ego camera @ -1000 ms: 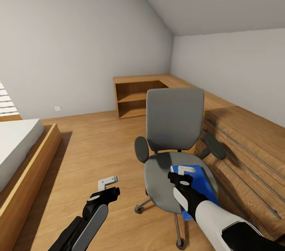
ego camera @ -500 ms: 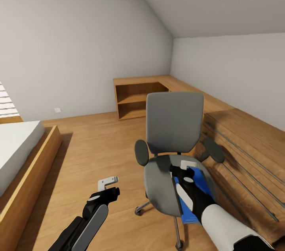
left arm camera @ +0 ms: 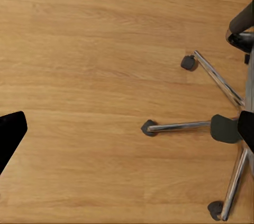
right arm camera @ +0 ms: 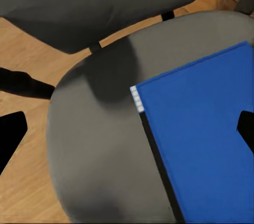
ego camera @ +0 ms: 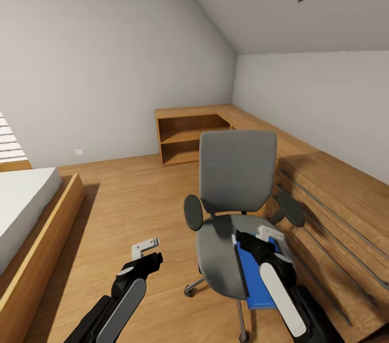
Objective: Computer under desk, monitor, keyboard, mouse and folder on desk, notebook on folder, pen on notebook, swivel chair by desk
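The swivel chair (ego camera: 236,170) stands in the middle of the room with its seat facing me. A bright blue folder (ego camera: 253,277) lies flat on the right half of its seat. My right gripper (ego camera: 268,234) hovers over the far end of the folder, and the forearm covers part of it. In the right wrist view the folder (right arm camera: 206,139) lies on the grey seat (right arm camera: 95,155). My right gripper (right arm camera: 128,131) is open above it, holding nothing. My left gripper (ego camera: 146,248) is open over bare floor left of the chair. The left wrist view shows the chrome chair base (left arm camera: 211,126).
A light wooden dresser (ego camera: 335,208) with long bar handles runs along the right wall, close beside the chair. A low wooden shelf unit (ego camera: 189,138) fills the far corner. A bed (ego camera: 27,208) in a wooden frame sits at the left. Open wood floor (ego camera: 129,197) lies between them.
My right arm has swung to the right, carrying the open gripper from above the seat's middle toward its right side over the folder. The view has tilted slightly. The left arm has stayed put.
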